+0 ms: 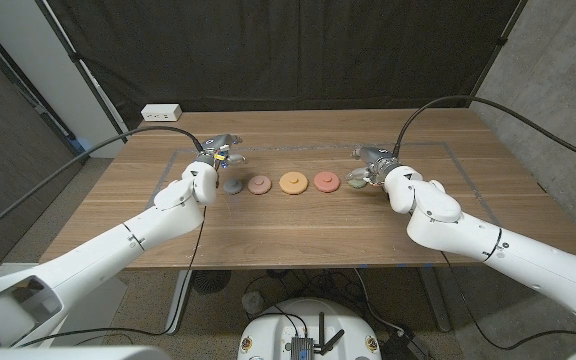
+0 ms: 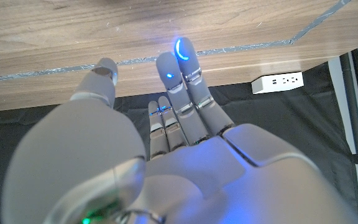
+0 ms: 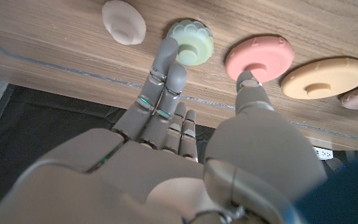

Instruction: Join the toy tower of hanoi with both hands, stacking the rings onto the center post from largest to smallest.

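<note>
Here the right robot hand (image 1: 370,166) hovers with spread, empty fingers above the green ring (image 3: 191,42); the left robot hand (image 1: 216,160) likewise holds nothing beside the grey ring (image 1: 233,186).

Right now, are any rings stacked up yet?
No. The rings, like the orange ring and the red ring, lie apart in a row on the table.
</note>
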